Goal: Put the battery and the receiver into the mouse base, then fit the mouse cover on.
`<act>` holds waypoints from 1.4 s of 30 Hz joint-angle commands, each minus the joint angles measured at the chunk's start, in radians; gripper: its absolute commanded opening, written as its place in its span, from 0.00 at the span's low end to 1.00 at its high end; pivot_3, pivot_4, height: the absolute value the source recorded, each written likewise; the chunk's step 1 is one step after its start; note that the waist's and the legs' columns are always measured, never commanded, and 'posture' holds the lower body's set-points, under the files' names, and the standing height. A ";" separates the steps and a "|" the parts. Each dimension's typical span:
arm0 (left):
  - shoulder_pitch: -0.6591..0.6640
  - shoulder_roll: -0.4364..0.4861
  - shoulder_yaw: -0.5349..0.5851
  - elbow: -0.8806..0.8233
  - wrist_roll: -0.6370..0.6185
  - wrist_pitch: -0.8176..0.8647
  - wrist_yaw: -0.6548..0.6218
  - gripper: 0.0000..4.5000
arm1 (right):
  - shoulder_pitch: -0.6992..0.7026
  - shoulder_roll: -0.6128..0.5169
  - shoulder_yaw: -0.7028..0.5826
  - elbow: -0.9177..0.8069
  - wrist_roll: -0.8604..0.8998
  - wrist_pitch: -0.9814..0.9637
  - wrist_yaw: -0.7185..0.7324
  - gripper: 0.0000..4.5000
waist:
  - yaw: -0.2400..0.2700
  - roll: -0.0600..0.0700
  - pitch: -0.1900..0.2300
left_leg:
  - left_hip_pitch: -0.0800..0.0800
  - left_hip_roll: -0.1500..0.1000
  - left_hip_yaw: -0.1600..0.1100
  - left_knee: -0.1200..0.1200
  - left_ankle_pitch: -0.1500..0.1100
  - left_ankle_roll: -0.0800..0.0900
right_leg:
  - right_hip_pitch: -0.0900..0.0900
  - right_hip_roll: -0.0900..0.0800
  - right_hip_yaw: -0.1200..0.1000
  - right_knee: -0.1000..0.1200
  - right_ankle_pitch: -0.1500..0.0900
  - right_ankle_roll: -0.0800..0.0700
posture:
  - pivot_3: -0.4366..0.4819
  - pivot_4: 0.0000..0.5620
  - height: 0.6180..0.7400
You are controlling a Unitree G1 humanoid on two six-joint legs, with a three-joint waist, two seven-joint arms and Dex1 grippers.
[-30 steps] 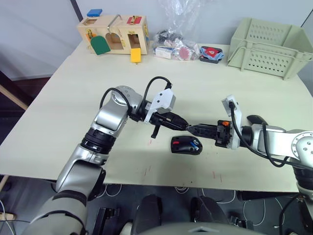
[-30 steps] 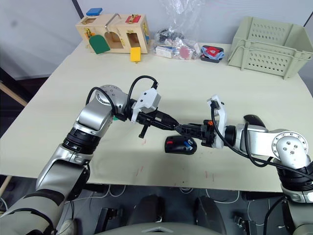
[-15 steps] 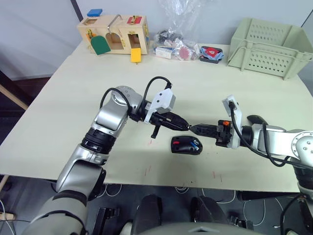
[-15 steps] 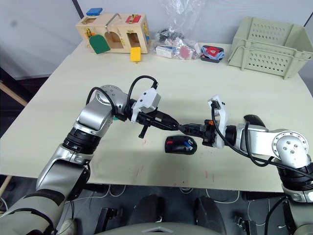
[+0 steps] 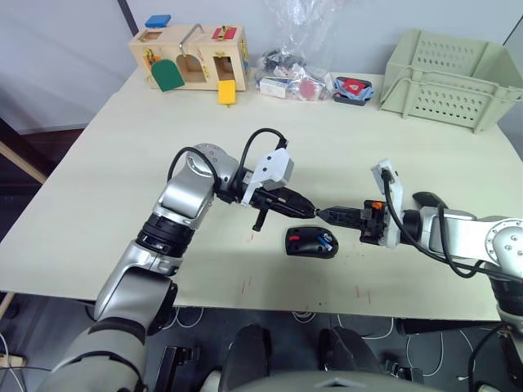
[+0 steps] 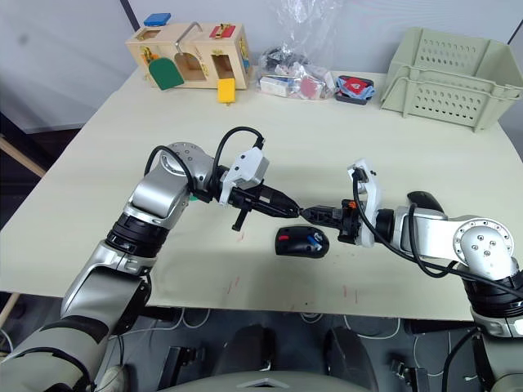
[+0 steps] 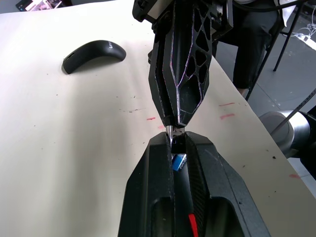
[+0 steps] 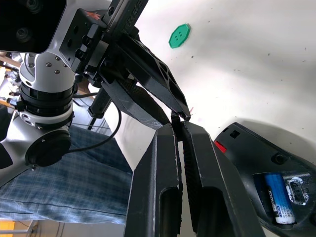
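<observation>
The two pincers meet tip to tip in the middle of the head view, above the mouse base (image 5: 310,243), which lies open side up on the counter (image 5: 122,163) in the lower centre. The left pincer (image 5: 308,210) reaches in from the left and the right pincer (image 5: 324,215) from the right. Each has its fingers drawn nearly together, and both seem closed on one tiny metallic piece, the receiver (image 7: 169,132), which sits right where the tips touch. The battery (image 8: 278,198) already lies in its slot inside the base, at the lower right of the right wrist view. The mouse cover (image 7: 94,51) rests dome up on the counter, well apart, at the upper left of the left wrist view.

The risk lies in the hand-over. The receiver is very small and each pincer appears to hold only a sliver of it. If one lets go before the other has a firm bite, it could drop, bounce off the base and skitter across the counter. If both pull while clamped, it may twist and end up crooked for its slot. Coming down too steeply could also knock the base sideways or nudge the battery loose — the tips still hang well above both.
</observation>
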State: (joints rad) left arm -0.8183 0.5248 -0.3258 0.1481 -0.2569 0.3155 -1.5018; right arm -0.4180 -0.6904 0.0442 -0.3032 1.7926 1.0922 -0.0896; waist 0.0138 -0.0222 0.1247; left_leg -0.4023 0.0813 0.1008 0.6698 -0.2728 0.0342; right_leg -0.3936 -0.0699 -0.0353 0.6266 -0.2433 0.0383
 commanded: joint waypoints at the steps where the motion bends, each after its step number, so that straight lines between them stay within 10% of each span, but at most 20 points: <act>1: 0.002 -0.009 0.006 -0.006 -0.001 -0.011 0.013 0.22 | -0.014 0.005 0.002 -0.037 0.037 -0.012 0.013 0.00 | 0.000 0.000 0.000 | 0.000 0.000 0.000 0.000 0.000 0.000 | 0.000 0.000 0.000 0.000 0.000 0.000 | 0.48 0.27 1.00; 9: 0.011 -0.002 0.026 -0.002 -0.019 0.000 0.024 0.98 | 0.005 -0.016 -0.019 -0.039 0.041 -0.022 0.021 0.00 | 0.000 0.000 0.000 | 0.000 0.000 0.000 0.000 0.000 0.000 | 0.000 0.000 0.000 0.000 0.000 0.000 | 0.48 0.27 1.00; 25: 0.180 0.071 0.016 -0.111 -0.021 0.019 0.057 0.99 | 0.249 -0.146 -0.196 -0.154 -0.190 -0.070 0.232 0.00 | 0.000 0.000 0.000 | 0.000 0.000 0.000 0.000 0.000 0.000 | 0.000 0.000 0.000 -0.001 0.000 0.000 | 0.48 0.27 1.00; 42: 0.203 -0.070 -0.081 -0.012 0.116 -0.035 0.202 0.99 | 0.437 -0.164 -0.280 -0.266 -0.573 -0.207 0.479 0.00 | 0.003 -0.001 0.000 | 0.000 -0.001 0.000 0.000 0.000 0.000 | 0.000 0.000 0.000 0.000 0.000 0.000 | 0.48 0.27 1.00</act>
State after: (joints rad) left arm -0.5987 0.4748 -0.3978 0.1360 -0.1477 0.2944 -1.3118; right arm 0.0030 -0.8443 -0.2074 -0.5232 1.2729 0.9284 0.3404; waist 0.0165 -0.0230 0.1244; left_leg -0.4021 0.0806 0.1007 0.6698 -0.2728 0.0343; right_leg -0.3935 -0.0701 -0.0349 0.6263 -0.2433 0.0385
